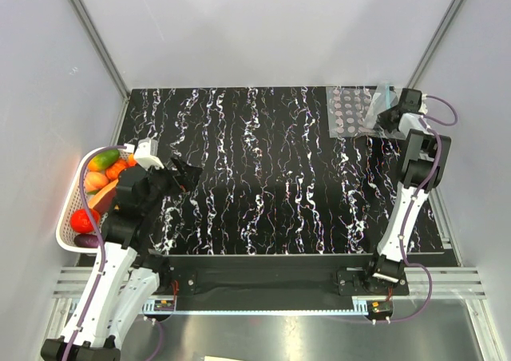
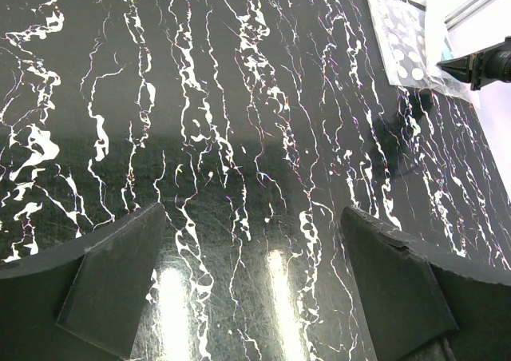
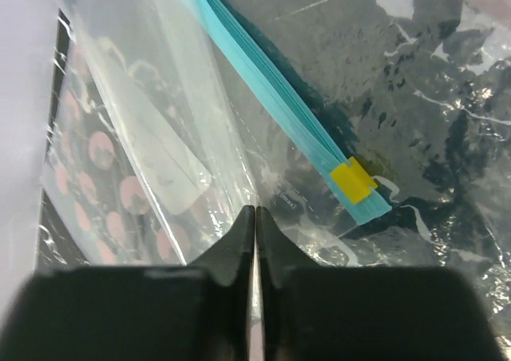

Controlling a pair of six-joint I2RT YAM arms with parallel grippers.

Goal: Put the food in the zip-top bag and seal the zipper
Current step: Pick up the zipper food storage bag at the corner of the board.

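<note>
Right end effector [image 3: 255, 214] pinched shut on zip-top bag [image 3: 235, 129]; left end effector [image 2: 251, 217] gaping, empty.

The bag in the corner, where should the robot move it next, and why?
Probably pull it toward the middle of the table. The right gripper is shut on the zip-top bag by its clear plastic at the far right corner, while the food sits in the basket on the far left, beside the open left gripper. Bringing the bag closer would likely make filling easier.
</note>
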